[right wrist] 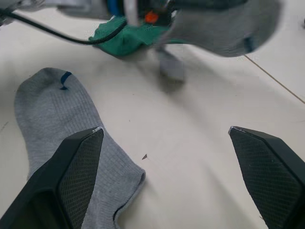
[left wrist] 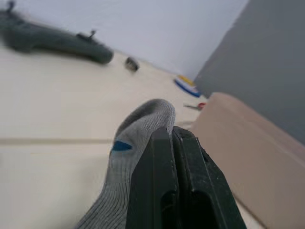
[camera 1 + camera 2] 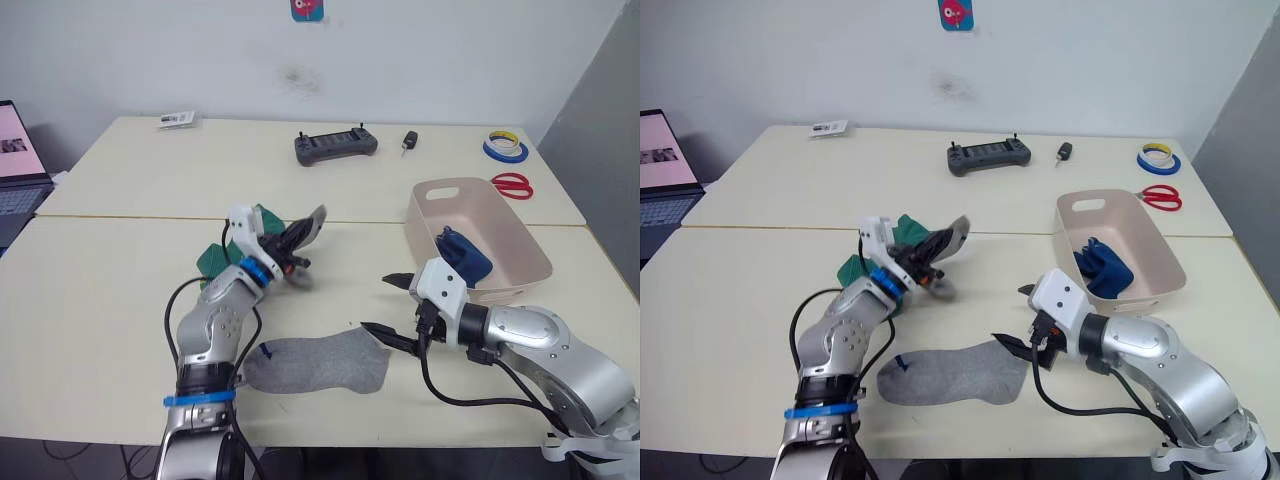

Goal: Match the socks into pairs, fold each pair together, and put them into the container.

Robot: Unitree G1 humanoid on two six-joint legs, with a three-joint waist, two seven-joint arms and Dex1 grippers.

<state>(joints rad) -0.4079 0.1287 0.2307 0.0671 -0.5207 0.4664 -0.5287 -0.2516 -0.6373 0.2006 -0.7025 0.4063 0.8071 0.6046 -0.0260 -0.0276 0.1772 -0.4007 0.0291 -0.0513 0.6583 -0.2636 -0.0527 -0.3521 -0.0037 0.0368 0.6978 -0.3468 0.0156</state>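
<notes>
While one grey sock [image 3: 955, 374] is laid flat near the front edge of the table [image 3: 730, 300], its blue toe mark turned toward the left arm, a second grey sock [image 3: 948, 240] is held lifted above the tabletop, pinched between the closed fingers of the left gripper [image 3: 930, 252]. Behind that gripper the green socks [image 3: 852, 268] are largely hidden, so that only bunched green cloth can be made out. By the cuff end of the flat sock the right gripper [image 3: 1022, 318] is held with its fingers spread wide and nothing between them; one fingertip is seen at the sock's edge, though contact cannot be judged. Dark blue socks [image 3: 1102, 262] are seen inside the container [image 3: 1080, 211], which is placed to the right, near the table's right edge. Bare tabletop is left between the flat sock and the container. A controller [image 3: 989, 156], scissors [image 3: 1158, 197] and tape rolls [image 3: 1158, 157] are ranged along the far side.
</notes>
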